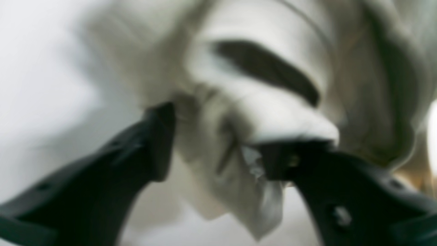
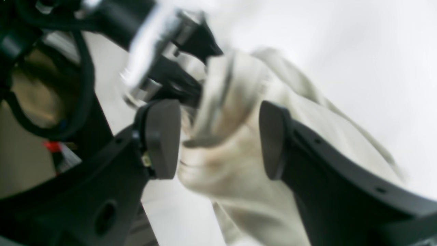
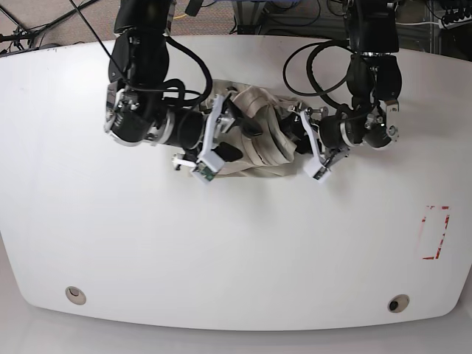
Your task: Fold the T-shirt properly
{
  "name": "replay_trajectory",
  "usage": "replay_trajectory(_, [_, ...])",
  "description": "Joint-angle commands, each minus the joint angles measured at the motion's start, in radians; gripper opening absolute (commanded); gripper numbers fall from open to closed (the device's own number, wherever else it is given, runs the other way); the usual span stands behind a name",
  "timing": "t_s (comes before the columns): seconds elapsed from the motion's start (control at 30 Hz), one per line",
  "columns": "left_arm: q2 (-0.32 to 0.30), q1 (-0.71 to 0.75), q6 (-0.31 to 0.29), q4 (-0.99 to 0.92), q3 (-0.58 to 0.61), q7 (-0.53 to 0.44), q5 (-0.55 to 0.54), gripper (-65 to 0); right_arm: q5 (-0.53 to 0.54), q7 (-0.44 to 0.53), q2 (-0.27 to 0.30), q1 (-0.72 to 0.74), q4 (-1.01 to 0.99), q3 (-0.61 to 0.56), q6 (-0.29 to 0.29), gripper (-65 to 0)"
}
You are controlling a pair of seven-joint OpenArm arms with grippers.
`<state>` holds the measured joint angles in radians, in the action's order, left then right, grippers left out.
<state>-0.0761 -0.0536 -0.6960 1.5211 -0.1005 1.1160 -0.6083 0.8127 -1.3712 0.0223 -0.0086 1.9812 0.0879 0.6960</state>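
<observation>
Both fingers spread | T-shirt [image 3: 258, 140] bunched mid-table [image 3: 236, 251] | margins wide

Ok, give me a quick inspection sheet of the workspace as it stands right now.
Surface: white table, bare in front.
Job's things: T-shirt bunched in a wrinkled heap between both arms, not flat.
Clutter: red-outlined marking near the table's edge.
Grippers: left gripper and right gripper open, fingers either side of cloth.
Cables: black cables looping off both arms.
Surroundings: floor and cords beyond the far edge.
</observation>
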Motion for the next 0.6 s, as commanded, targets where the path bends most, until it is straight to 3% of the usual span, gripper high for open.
replay_trajectory(0.0, [-0.004, -0.016, -0.002, 0.057, -0.040, -0.012, -0.078, -20.1, 0.072, 0.014, 0.028, 0.009, 0.014, 0.043, 0.001, -29.6])
replay_trajectory(0.1, [-0.008, -0.015, -0.002, 0.097, -0.098, 0.017, -0.132, -15.0, 0.078, 0.014, 0.047, 0.000, 0.010, 0.059, 0.001, -29.6])
replay_trajectory(0.27, [-0.063, -0.016, -0.002, 0.160, -0.216, 0.074, -0.197, -15.1, 0.076, 0.014, 0.061, -0.021, 0.007, 0.045, 0.001, -29.6])
replay_trajectory(0.4, [-0.150, -0.010, -0.002, 0.181, -0.321, 0.077, -0.239, -15.1, 0.061, 0.014, 0.063, -0.031, 0.005, 0.003, 0.000, -29.6])
replay_trajectory(0.57, [-0.261, -0.005, -0.002, 0.135, -0.419, 0.077, -0.250, -15.1, -0.083, 0.016, 0.057, 0.012, 0.000, -0.003, 0.001, -29.6])
